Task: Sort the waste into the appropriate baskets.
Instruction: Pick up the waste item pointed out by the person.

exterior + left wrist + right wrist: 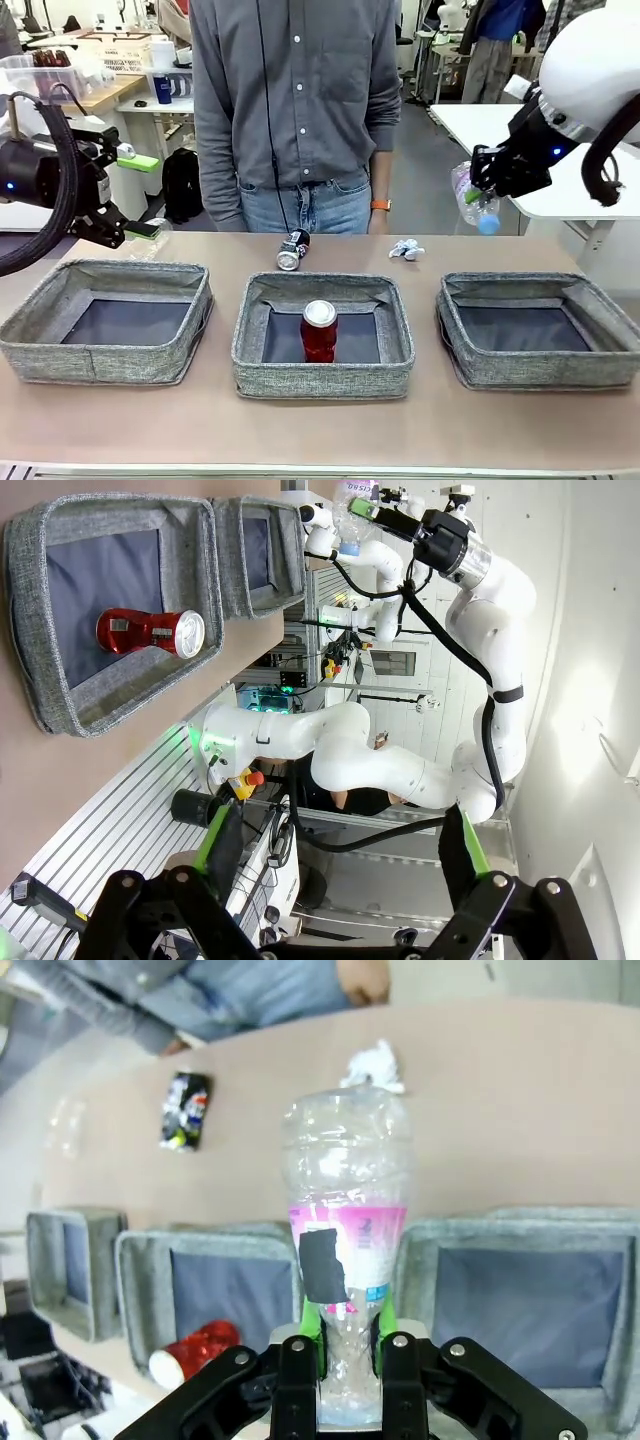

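Tan surface (200,420) carrying three grey baskets (322,380), lab clutter behind. Right tool (345,1345) pinching clear bottle (345,1160); left tool (140,195) hanging spread.

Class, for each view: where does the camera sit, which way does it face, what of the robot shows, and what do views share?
Front: between the arms, facing across the table at the person; left gripper open, right gripper holding the bottle.
Left wrist: on the left arm, rolled sideways, facing the right arm; own open fingers below.
Right wrist: on the right arm, facing down at the table; own fingers grip the bottle.
Shared: all three show the red can in the middle basket.
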Robot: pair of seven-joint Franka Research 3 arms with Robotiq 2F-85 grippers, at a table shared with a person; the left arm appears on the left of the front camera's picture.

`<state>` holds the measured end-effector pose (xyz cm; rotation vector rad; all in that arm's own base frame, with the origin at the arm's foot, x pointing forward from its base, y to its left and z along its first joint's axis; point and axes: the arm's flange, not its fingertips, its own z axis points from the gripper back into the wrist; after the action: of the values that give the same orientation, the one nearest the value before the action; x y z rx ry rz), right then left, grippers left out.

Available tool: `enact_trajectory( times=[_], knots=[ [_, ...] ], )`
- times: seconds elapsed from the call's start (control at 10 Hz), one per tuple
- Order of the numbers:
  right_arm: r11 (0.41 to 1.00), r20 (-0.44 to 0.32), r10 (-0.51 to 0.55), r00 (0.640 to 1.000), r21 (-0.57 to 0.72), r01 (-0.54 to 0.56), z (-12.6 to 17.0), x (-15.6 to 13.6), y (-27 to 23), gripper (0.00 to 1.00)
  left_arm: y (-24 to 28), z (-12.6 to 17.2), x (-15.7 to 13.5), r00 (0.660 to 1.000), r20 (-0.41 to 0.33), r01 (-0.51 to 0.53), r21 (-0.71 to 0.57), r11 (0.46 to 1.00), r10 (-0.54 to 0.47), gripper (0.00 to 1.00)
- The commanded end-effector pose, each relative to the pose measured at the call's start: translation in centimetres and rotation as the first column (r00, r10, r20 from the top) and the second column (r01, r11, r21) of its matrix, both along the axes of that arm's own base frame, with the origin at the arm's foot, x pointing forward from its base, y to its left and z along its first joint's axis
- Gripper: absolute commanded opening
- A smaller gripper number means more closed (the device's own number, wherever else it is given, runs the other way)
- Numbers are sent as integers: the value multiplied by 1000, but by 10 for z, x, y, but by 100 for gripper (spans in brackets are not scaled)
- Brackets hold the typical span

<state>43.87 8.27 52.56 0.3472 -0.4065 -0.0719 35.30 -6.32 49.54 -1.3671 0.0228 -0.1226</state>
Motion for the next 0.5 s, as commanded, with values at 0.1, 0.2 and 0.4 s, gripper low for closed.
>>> enact_trajectory(
  times=[0.1, 0.2, 0.4],
  knots=[
    [998, -89, -32, 996, -53, 27, 23, 1, 34, 22, 1, -1, -1, 1000, 17, 4, 0, 1000, -4, 100],
    [992, -262, -120, 958, -63, 107, 64, 8, 70, 22, 1, -1, -1, 1000, 17, 4, 0, 1000, -4, 100],
    [937, -329, -305, 894, -272, 219, 132, 11, 148, 22, 1, -1, -1, 1000, 17, 4, 0, 1000, -4, 100]
  ],
)
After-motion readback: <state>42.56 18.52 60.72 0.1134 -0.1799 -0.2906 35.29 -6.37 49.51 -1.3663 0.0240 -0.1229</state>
